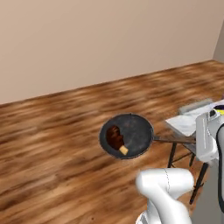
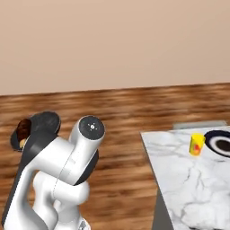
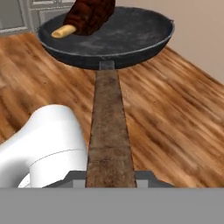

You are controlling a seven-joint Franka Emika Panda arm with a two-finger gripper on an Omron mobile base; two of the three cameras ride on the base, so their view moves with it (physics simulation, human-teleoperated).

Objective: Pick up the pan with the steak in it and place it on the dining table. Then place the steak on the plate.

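The dark pan (image 1: 131,131) hangs in the air over the wooden floor, held level by its brown wooden handle (image 3: 109,127). My gripper (image 1: 195,140) is shut on the end of that handle, which runs down between the fingers in the hand view. The reddish-brown steak (image 1: 115,137) with its pale bone end lies in the pan's left part; it is also the steak (image 3: 89,13) at the pan's far side. Pan (image 2: 44,122) and steak (image 2: 22,130) peek out behind my arm. The marble dining table (image 2: 188,184) is to the right, with the blue-rimmed plate (image 2: 220,144) on it.
A small yellow cup (image 2: 196,143) stands on the table just left of the plate. A grey chair (image 1: 194,106) stands beyond the table's far edge, and dark table legs (image 1: 171,156) sit under the table's near corner. Open wooden floor (image 1: 52,144) stretches to the beige wall.
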